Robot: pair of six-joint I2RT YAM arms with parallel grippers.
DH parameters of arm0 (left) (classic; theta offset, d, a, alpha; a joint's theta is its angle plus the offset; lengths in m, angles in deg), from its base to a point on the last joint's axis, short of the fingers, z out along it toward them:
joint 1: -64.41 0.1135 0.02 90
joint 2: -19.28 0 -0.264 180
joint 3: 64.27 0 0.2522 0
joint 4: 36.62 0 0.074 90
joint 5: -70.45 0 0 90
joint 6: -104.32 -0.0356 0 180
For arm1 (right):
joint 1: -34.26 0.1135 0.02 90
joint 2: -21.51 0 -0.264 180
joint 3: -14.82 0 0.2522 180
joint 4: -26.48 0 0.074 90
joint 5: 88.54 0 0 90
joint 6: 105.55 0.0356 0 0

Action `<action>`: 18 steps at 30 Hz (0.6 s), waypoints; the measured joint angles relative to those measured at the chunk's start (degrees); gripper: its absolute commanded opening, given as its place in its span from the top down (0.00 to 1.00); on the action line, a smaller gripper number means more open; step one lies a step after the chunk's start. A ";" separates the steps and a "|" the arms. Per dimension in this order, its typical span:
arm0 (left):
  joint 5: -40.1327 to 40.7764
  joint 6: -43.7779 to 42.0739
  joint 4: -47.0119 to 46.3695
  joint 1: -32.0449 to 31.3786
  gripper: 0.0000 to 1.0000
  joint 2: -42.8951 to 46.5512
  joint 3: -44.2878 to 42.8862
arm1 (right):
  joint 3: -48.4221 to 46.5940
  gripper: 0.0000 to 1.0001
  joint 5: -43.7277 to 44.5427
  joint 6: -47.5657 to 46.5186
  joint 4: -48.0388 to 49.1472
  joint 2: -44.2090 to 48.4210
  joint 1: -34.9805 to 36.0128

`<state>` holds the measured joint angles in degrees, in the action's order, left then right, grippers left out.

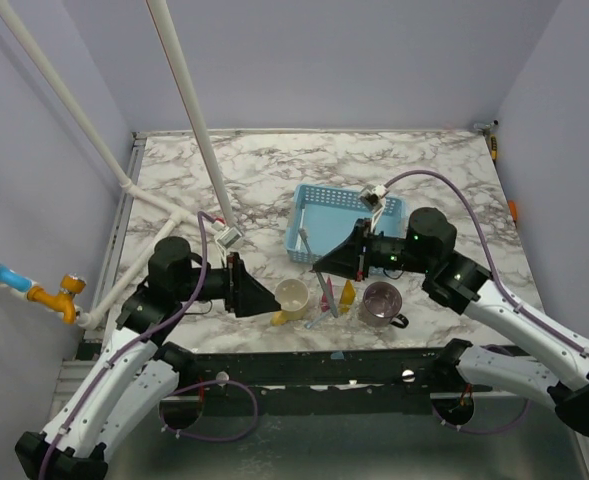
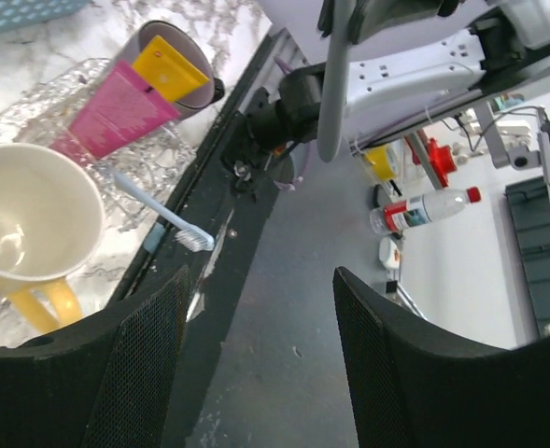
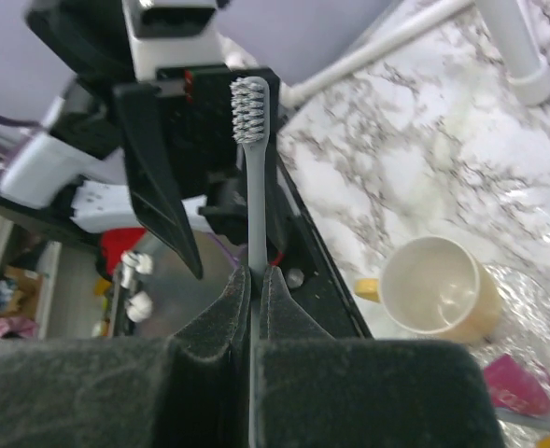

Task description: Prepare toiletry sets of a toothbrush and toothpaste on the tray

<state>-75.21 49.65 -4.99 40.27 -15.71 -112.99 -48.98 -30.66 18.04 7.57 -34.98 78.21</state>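
Observation:
My right gripper (image 3: 256, 275) is shut on the handle of the grey toothbrush (image 3: 253, 159), which stands bristles up between the pads; in the top view this gripper (image 1: 319, 267) hovers just in front of the blue tray (image 1: 319, 195). A pink toothpaste tube (image 2: 116, 112) and a yellow tube (image 2: 172, 67) lie side by side on crinkled clear wrap. The pale blue toothbrush (image 2: 162, 213) lies at the table's front edge. My left gripper (image 2: 256, 373) is open and holds nothing, beside the yellow mug (image 1: 292, 298).
The yellow mug (image 2: 27, 224) stands upright next to the tubes. A translucent purple mug (image 1: 379, 303) sits to their right. A white pipe (image 1: 199, 120) slants over the table's left half. The table's front edge (image 1: 354, 352) runs just below the tubes.

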 measured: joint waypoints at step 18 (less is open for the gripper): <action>4.90 20.87 -18.27 -5.62 0.40 7.32 6.71 | 14.60 0.99 11.96 26.88 43.19 0.39 7.37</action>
<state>-70.32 70.53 -23.27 34.65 -8.38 -106.28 -34.38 -18.71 44.92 50.76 -34.58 85.57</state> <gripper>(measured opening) 0.612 0.014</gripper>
